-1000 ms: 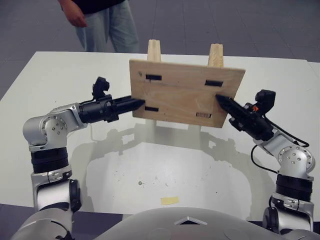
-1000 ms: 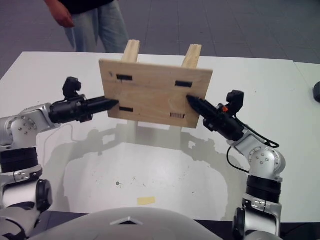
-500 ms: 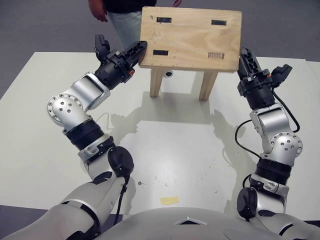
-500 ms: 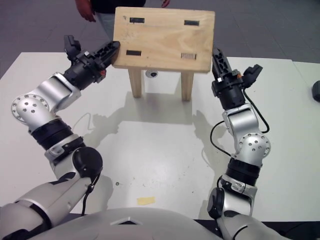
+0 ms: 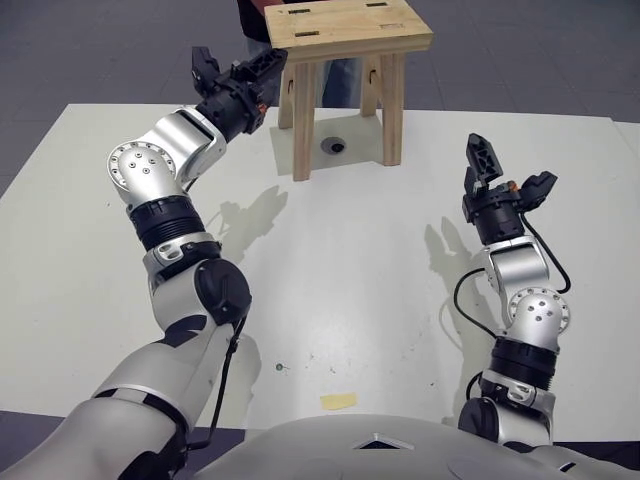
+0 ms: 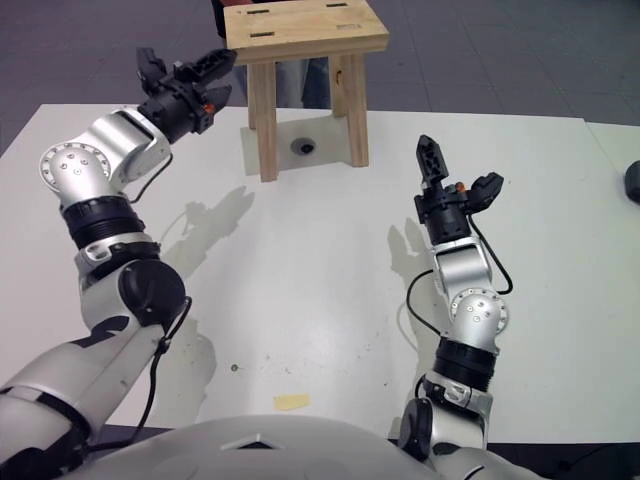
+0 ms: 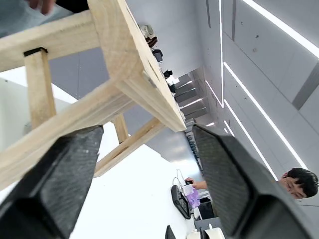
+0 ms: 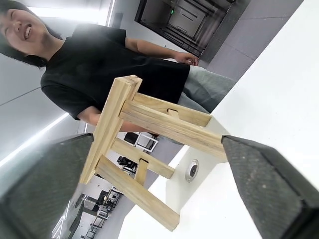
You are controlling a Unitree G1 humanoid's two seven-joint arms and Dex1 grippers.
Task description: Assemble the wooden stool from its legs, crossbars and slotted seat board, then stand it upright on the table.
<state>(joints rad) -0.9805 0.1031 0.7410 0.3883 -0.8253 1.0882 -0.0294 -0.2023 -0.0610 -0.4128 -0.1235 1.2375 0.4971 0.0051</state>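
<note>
Four legs down, standing upright toward the far edge of the white bench (image 5: 350, 290): the assembled wooden stool (image 5: 392, 100), slotted seat board (image 5: 345, 20) on top. Holding the left hand (image 5: 266, 72) spread just beside the seat's left edge, contact impossible to tell. Holding the right hand (image 5: 508, 172) aloft, spread, gripping nothing, well apart from the stool. Leaving wide bench top between the arms, showing a round grommet (image 5: 331, 146) between the legs, a tape scrap (image 5: 338, 401) near the front edge, grey floor (image 5: 550, 60) beyond.

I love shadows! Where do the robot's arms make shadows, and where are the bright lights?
Left eye view: soft grey arm shadows lie on the white table, one beside each arm. Left wrist view: long ceiling light strips glow bright beyond the stool. Right wrist view: another bright strip shines overhead.
</note>
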